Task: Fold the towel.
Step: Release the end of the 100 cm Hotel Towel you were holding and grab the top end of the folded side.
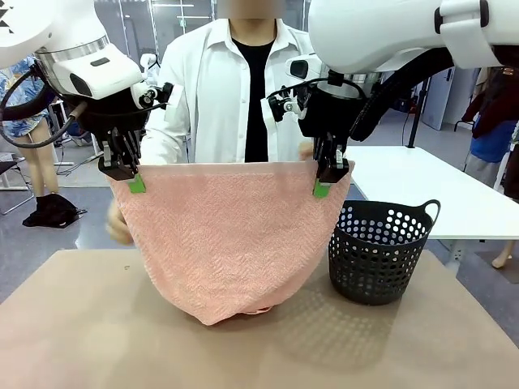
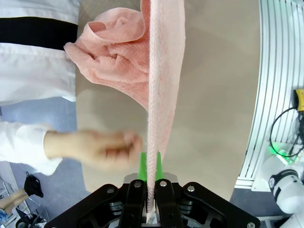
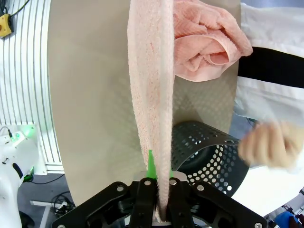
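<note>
**Front view.** The towel hangs as a salmon-pink sheet across the centre of the frame, its top edge stretched level between two pincers. The left pincer, at centre left, is clamped on the upper left corner. The right pincer, right of centre, is clamped on the upper right corner. The sheet narrows downward, and its bunched lower end rests on the tan worktop at lower centre. A black perforated basket stands on the worktop at the right, just beside the towel. A person in a white shirt stands behind the towel.

**Left wrist view.** The towel edge rises from between the green pads, and a blurred hand is just beside it at the left.

**Right wrist view.** A second hand, also blurred, appears at the right edge near the basket's rim.
</note>
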Controlling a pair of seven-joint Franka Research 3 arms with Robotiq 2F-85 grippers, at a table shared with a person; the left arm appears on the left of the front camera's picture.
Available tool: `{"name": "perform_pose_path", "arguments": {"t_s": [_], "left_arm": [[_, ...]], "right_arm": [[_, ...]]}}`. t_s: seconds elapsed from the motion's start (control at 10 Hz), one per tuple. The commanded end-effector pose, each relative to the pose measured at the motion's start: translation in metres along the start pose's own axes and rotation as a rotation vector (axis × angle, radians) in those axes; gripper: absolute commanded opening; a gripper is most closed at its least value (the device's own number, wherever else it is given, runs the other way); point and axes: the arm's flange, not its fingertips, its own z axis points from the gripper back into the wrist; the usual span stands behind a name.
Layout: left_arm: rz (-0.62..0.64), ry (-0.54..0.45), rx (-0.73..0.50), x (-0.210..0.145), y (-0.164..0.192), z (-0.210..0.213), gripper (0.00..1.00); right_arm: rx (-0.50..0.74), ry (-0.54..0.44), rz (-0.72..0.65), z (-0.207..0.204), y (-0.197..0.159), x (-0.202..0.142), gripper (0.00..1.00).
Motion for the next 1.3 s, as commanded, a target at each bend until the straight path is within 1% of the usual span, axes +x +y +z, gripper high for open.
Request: {"name": "perform_pose_path", "arguments": {"t_s": [0.0,1.2], "left_arm": [[0.003,0.0,-0.001,-0.0015,0.0009,0.0,0.0],[0.003,0.0,-0.001,-0.0015,0.0009,0.0,0.0]], "right_arm": [[0.001,0.001,-0.001,-0.0005,0.0,-0.0003,0.0],[0.001,0.001,-0.001,-0.0005,0.0,-0.0003,0.0]]}}
